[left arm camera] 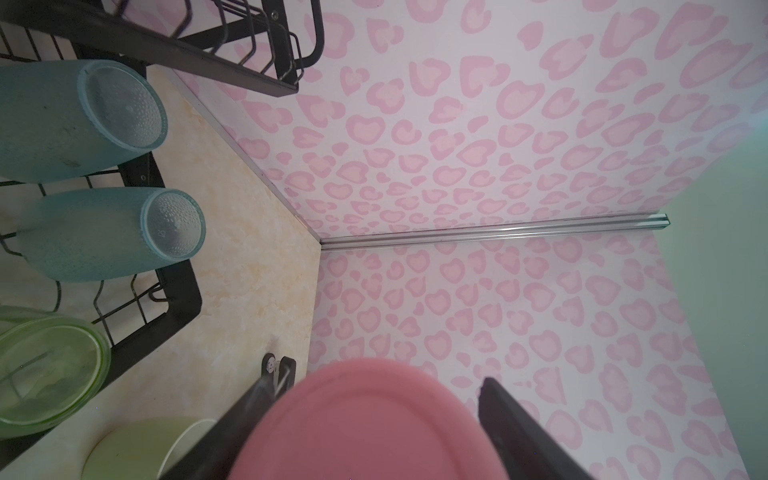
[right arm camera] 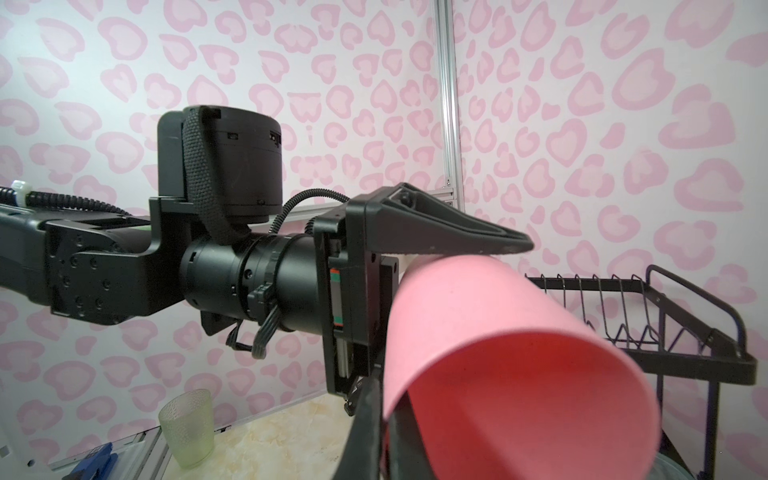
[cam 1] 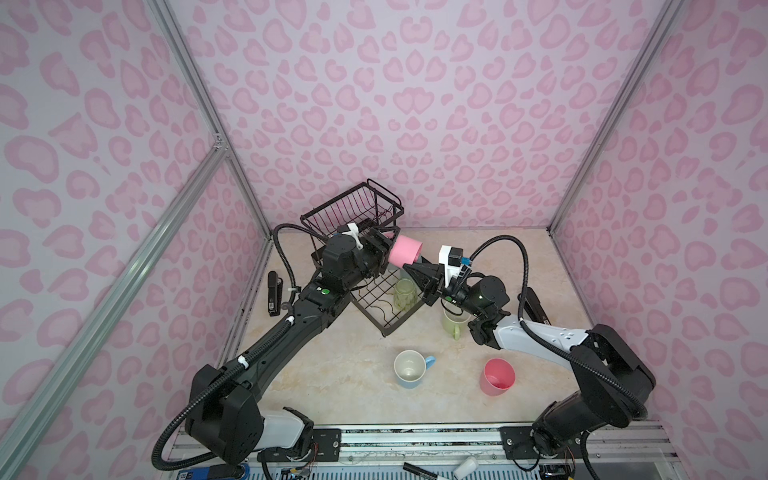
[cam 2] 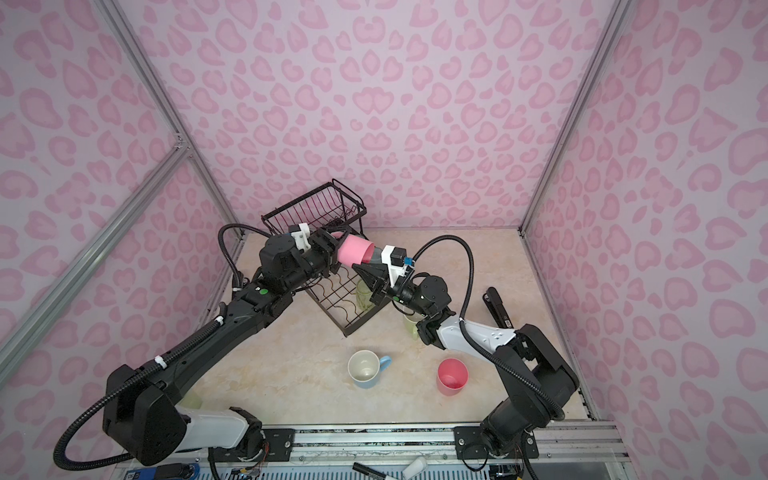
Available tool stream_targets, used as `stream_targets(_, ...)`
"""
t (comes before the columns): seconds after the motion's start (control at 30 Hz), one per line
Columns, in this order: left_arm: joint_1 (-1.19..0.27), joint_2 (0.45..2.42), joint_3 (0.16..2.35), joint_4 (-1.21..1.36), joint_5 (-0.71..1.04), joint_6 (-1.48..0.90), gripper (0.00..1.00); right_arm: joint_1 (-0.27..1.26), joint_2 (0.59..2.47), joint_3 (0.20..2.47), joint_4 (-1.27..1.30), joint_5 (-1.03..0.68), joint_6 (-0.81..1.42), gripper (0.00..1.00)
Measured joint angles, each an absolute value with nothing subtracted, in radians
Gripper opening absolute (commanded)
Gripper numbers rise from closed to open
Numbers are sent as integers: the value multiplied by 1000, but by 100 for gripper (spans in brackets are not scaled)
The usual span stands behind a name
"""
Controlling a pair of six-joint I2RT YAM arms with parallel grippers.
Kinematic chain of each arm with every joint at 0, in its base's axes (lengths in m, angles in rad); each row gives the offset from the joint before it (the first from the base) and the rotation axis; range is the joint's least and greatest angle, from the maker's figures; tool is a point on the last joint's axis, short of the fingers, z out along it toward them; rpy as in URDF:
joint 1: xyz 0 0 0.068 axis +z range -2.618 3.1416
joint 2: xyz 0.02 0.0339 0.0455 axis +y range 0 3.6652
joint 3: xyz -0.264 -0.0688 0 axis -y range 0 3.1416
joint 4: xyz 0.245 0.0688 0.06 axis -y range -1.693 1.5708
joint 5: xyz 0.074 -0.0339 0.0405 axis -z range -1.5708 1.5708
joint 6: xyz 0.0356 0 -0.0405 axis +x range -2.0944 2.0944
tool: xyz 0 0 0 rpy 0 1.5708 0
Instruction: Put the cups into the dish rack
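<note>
Pink cup (cam 1: pixel 405 250) sideways above rack (cam 1: pixel 385 331); right gripper (cam 1: pixel 410 269) pinches rim, left gripper (left arm camera: pixel 384 376) jaws straddle base (grip unclear).

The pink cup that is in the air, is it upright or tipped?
Tipped on its side: the pink cup lies level, and the right wrist view looks into its open mouth.

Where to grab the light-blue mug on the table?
Likely its rim wall, from straight above, one finger inside: the light-blue mug stands upright, mouth open. Take the side opposite the handle, which juts right in both top views.
</note>
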State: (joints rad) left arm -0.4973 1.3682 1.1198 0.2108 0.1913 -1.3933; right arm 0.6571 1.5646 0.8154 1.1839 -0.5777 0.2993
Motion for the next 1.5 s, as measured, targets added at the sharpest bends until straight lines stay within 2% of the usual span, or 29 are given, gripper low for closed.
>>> stream_targets(0.23, -497, 1368, 1120, 211, 190, -1378, 67, 654, 1566, 815, 1182, -580, 300, 1)
stream_targets(0.47, -498, 1368, 1120, 211, 176, -1333, 66, 642, 1567, 815, 1160, -577, 320, 25)
stream_targets(0.63, -498, 1375, 1119, 211, 144, -1279, 66, 630, 1567, 814, 1143, -572, 324, 37)
stream_targets(1.13, -513, 1394, 1088, 203, 21, -1027, 65, 566, 1489, 756, 1027, -558, 355, 53)
stream_targets(1.5, -541, 1394, 1053, 207, -88, -719, 65, 499, 1412, 682, 979, -579, 378, 59)
